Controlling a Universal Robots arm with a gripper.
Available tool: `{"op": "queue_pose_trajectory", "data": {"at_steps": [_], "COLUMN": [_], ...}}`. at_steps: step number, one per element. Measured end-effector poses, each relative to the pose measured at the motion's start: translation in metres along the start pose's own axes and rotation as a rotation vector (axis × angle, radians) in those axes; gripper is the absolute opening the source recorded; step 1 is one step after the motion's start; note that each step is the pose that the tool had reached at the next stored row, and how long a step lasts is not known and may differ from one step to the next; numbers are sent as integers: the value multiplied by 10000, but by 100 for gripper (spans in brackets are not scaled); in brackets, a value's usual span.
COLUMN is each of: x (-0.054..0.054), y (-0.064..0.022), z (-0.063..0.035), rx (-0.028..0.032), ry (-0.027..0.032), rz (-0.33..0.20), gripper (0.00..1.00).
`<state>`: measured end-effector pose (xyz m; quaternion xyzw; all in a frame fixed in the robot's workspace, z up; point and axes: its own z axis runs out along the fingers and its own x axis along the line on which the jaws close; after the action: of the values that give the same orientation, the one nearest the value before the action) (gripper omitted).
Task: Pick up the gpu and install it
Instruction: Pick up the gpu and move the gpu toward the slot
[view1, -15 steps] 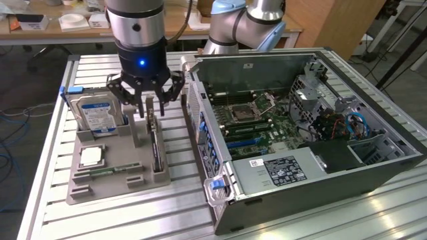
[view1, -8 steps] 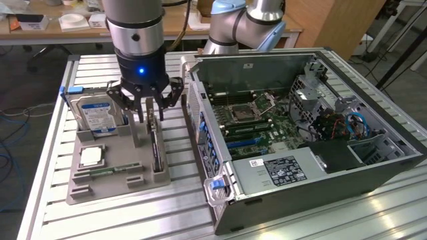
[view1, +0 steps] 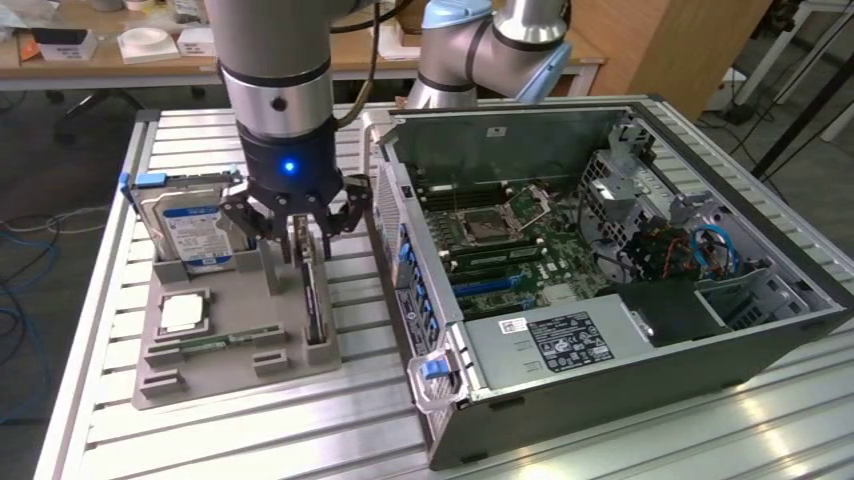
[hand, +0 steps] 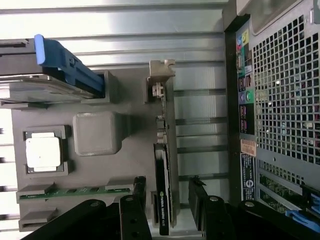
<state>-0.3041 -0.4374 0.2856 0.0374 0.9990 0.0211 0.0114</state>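
Claw (view1: 304, 238) is partly open just above the gpu (view1: 316, 300), with one finger (hand: 136, 200) on each side of its top edge. It seems not to touch the card, but this is hard to judge. The gpu stands on edge in a grey holder (view1: 220, 375) on the worktop (view1: 267, 430), beside the open computer case (view1: 601, 250).

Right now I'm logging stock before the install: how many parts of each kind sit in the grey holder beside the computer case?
gpu: 1
hard drive: 1
processor chip: 1
memory stick: 1
Total: 4
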Motion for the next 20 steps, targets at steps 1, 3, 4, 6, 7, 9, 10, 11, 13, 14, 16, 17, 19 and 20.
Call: {"op": "queue_pose_trajectory", "data": {"at_steps": [1,3,4,6,7,9,10,11,13,14,16,17,19,20], "x": [-27,-41,-42,-42,-27,26,40,49,51,51,51,50,40,35], "y": [2,0,-3,-5,-8,-12,-14,-15,-18,-19,-20,-20,-22,-22], "z": [16,53,55,57,70,105,125,143,179,196,232,251,287,305], "rx": [1,-1,12,58,79,99,104,109,111,113,113,113,112,112], "ry": [15,23,27,28,27,24,22,21,22,22,23,23,22,23], "rz": [2,3,3,1,2,4,6,8,10,10,11,12,9,10], "gripper": [47,47,47,47,47,47,47,47,47,47,47,47,47,47]}}
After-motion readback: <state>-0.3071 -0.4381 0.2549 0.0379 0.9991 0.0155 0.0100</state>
